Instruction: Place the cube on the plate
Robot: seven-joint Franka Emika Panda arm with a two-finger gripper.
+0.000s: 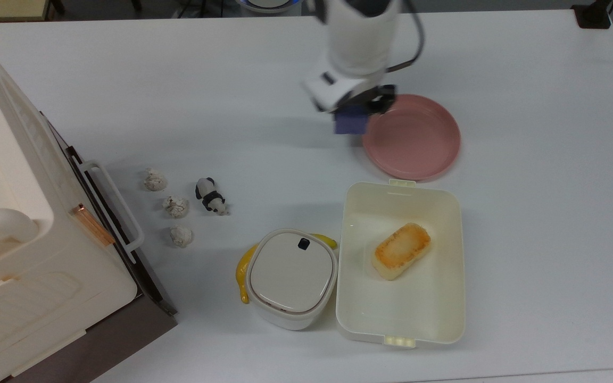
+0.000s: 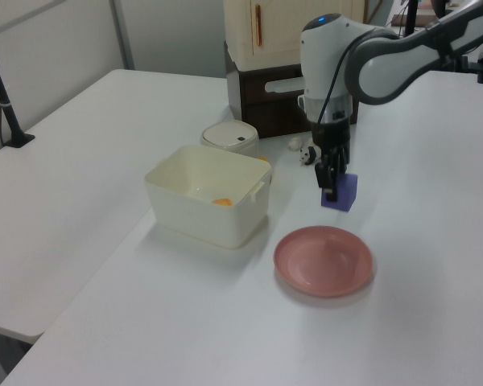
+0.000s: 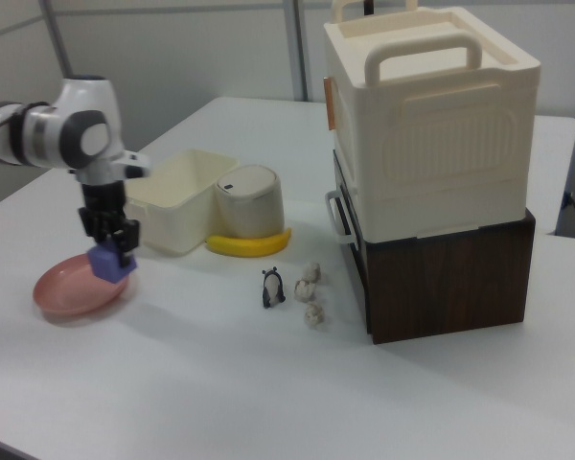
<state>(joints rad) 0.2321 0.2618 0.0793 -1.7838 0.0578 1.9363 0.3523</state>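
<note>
The gripper (image 1: 358,109) is closed on the cube (image 1: 351,123), which hangs clear of the white table (image 1: 524,213). In the top view the blue-purple block sits just at the left edge of the pink plate (image 1: 415,139), overlapping the rim slightly, with the white arm (image 1: 361,37) coming down from the top of the frame above it. In the left view the gripper (image 2: 331,178) holds the cube (image 2: 342,193) above the table, a little beyond the plate (image 2: 324,260) and apart from it. In the right view the cube (image 3: 108,261) hangs over the far-right part of the plate (image 3: 67,291), under the dark fingers (image 3: 114,235).

Below the plate in the top view lies the open cream lunch box (image 1: 447,298), holding a browned, bread-like piece (image 1: 401,250) (toasted orange on top). Touching the box on the top view's left is a round-cornered white container (image 1: 291,277) with a small dark spot on its lid, and a banana (image 1: 244,271) curls around its far side. Farther to the top view's left, a small panda figure (image 1: 210,196) lies near three crumpled white lumps (image 1: 174,206). At the top view's left edge stands a large cream case (image 1: 14,255) with a handle, set on a dark brown base (image 3: 450,268).
</note>
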